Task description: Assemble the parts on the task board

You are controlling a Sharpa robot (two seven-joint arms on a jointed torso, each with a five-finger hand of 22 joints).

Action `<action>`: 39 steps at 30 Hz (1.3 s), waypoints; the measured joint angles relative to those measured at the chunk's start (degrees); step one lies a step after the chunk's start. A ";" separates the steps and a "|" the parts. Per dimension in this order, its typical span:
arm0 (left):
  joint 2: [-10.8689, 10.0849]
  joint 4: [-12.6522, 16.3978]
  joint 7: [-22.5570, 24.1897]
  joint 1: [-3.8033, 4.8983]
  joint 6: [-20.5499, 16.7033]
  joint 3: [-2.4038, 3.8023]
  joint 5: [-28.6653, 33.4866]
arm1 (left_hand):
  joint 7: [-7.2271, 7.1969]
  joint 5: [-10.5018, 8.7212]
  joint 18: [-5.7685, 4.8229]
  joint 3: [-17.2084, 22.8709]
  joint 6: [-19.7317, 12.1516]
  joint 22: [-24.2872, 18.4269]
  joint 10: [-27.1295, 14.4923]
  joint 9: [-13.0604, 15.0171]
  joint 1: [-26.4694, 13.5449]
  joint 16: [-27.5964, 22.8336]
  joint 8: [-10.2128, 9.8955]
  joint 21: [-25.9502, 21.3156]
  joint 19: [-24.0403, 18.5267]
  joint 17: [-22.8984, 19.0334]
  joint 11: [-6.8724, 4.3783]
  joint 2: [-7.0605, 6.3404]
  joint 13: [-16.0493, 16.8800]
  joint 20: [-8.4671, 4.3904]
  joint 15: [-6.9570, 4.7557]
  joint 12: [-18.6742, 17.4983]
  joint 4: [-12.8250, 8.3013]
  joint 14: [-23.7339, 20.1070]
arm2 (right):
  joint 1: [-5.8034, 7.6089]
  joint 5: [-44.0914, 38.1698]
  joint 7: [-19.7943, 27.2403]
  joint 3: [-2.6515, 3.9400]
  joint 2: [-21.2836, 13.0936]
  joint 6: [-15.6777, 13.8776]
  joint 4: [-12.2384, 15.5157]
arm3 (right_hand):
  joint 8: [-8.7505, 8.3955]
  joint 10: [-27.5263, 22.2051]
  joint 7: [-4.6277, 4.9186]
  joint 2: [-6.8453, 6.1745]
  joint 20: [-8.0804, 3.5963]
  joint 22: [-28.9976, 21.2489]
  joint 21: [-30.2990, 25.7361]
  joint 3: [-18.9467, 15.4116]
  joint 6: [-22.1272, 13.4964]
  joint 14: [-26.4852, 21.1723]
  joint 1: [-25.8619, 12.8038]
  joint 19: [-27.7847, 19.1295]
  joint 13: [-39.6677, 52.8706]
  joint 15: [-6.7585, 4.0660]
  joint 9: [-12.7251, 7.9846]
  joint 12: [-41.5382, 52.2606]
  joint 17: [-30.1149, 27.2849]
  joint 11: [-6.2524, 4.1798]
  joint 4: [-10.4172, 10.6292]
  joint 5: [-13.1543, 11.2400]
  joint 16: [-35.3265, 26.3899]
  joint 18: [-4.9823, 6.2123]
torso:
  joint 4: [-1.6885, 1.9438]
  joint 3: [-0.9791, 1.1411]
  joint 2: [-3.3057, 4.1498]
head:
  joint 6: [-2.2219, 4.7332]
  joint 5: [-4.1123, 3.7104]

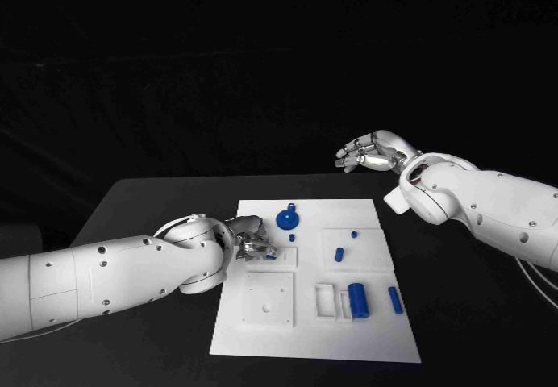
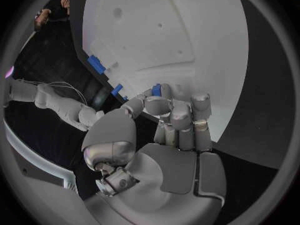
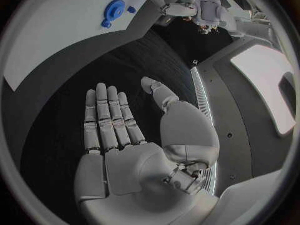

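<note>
Black table (image 1: pixel 139 201) under a black backdrop, white task board (image 1: pixel 349 339) lying lengthwise in the middle.

Nearest on the board: a square white plate (image 1: pixel 268 298) on the left side, a small white holder (image 1: pixel 326 301) beside it, then a thick blue cylinder (image 1: pixel 358 300) and a slimmer blue pin (image 1: pixel 395 300) toward the right edge. Bare white strip along the near edge.

Farther in, left hand (image 1: pixel 250 242) over the board's left edge, fingers (image 2: pixel 172 117) curled together and pinching a small blue part (image 2: pixel 156 89) at the tips, over a small raised white oblong block. Whether the part touches the block: cannot tell.

Mid-board, apart from the hand: a short blue peg (image 1: pixel 339 254), a smaller blue piece (image 1: pixel 353 235), a tiny blue stub (image 1: pixel 292 238). Beyond these, a round blue disc part (image 1: pixel 287 219) near the far left corner.

Farthest, right hand (image 1: pixel 372 151) raised past the board's far right corner, off the board, holding nothing; fingers (image 3: pixel 109 117) straight and laid side by side, thumb splayed out. Open black tabletop on both sides of the board and along its right edge.
</note>
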 measured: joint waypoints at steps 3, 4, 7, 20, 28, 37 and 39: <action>0.03 -0.18 0.00 0.00 0.35 -0.03 0.27 | -1.07 -3.38 0.00 -0.28 1.07 0.00 -0.20 -0.09 -0.77 0.17 0.19 0.00 0.00 -0.20 -0.23 -0.49 -0.36 0.00 -0.51 0.22 1.73 0.14 | 0.00 0.00 0.00 0.00 0.02 0.01 0.00 | 0.00 0.00 0.00 0.00 0.00 0.00 0.00 0.00 0.00 0.00 0.00 0.00 0.00 0.00 -0.01 0.00 0.00 0.00 0.00 0.00 0.00 -0.01 | 0.00 0.00 0.00 | -0.07 0.00; 0.04 -0.22 0.00 -0.05 0.48 -0.10 0.33 | -1.73 -4.39 0.00 -0.35 1.76 0.00 -0.20 -0.09 -1.09 0.17 0.49 0.00 0.00 -0.26 -0.26 -0.69 -0.48 0.00 -0.88 0.34 2.11 0.50 | 0.00 0.00 0.00 0.00 0.02 0.01 -0.01 | 0.00 0.00 0.00 0.00 0.00 0.00 0.00 0.00 0.00 0.00 0.00 0.00 0.00 0.00 -0.01 0.00 0.00 0.00 0.00 0.00 0.00 -0.01 | 0.00 0.00 0.00 | -0.08 0.02; 0.08 -0.37 -0.13 -0.16 0.92 -0.22 0.65 | -3.22 -5.73 0.00 -0.55 5.16 0.00 -0.34 -1.37 -2.14 0.17 0.55 0.00 0.00 -0.38 -0.25 -1.34 -0.67 0.00 -1.16 0.34 2.83 0.73 | 0.00 0.00 0.00 0.00 0.02 0.01 -0.01 | 0.00 0.00 0.00 0.00 0.00 0.00 0.00 0.00 0.00 0.00 0.00 0.00 -0.06 0.00 -0.01 0.00 0.00 0.00 0.00 0.00 0.00 0.00 | -0.01 0.00 0.00 | -0.12 0.04; 0.58 -0.84 -0.59 -0.42 2.20 -0.43 1.26 | -6.31 -10.21 0.91 -0.71 11.88 0.00 -1.63 -1.92 -3.79 0.44 0.70 0.00 0.00 -0.82 -0.80 -3.00 -1.36 0.00 -1.75 0.84 5.27 0.71 | -0.10 0.00 0.00 0.00 0.23 0.05 -0.19 | 0.00 0.00 0.00 0.00 0.00 0.01 0.00 -0.16 0.00 0.00 0.00 0.01 -0.10 0.00 -0.06 0.00 -0.05 0.00 -0.17 0.00 0.00 0.00 | -0.01 -0.03 0.01 | -0.02 0.01; 0.69 -1.09 -0.59 -0.40 2.59 -0.25 1.50 | -6.32 -10.43 0.90 -0.61 11.88 0.01 -1.68 -1.52 -3.85 0.44 0.86 0.00 0.00 -0.88 -0.85 -3.05 -1.46 0.00 -1.78 0.84 5.48 0.68 | -0.12 -0.01 0.00 0.00 0.21 0.05 -0.18 | 0.00 0.00 0.00 0.00 -0.01 0.01 0.00 -0.33 0.00 0.00 0.00 0.01 -0.16 0.00 -0.06 0.00 -0.05 0.00 0.00 0.00 0.00 0.00 | -0.02 -0.04 0.04 | 0.08 -0.07; 1.12 -1.89 -0.45 -0.48 3.39 0.12 1.72 | -6.41 -10.88 0.52 -0.86 11.98 0.01 -1.85 -1.59 -3.84 0.44 1.01 0.01 0.01 -0.96 -1.02 -3.06 -1.57 0.00 -1.82 0.84 5.72 0.64 | -0.13 -0.01 0.00 0.00 0.24 0.06 -0.18 | 0.00 0.00 -0.01 0.00 -0.01 -0.04 0.00 -0.33 0.00 0.00 0.00 0.01 -0.21 0.00 -0.11 0.00 -0.05 0.00 0.00 0.00 0.00 0.00 | -0.04 -0.08 0.05 | 0.23 -0.14; 1.19 -2.09 -0.41 -0.46 3.53 0.17 1.83 | -6.42 -11.12 0.98 -1.02 11.98 0.00 -2.03 -1.62 -3.79 0.44 1.01 0.01 0.01 -0.96 -1.21 -3.11 -1.63 0.00 -1.83 0.84 6.06 0.64 | -0.13 -0.01 0.00 0.00 0.25 0.06 -0.18 | 0.00 0.00 0.00 0.00 -0.01 -0.04 0.00 -0.33 0.00 0.00 0.00 0.01 -0.21 0.00 -0.11 0.00 -0.05 0.00 0.00 0.00 0.00 0.00 | -0.04 -0.08 0.05 | 0.25 -0.14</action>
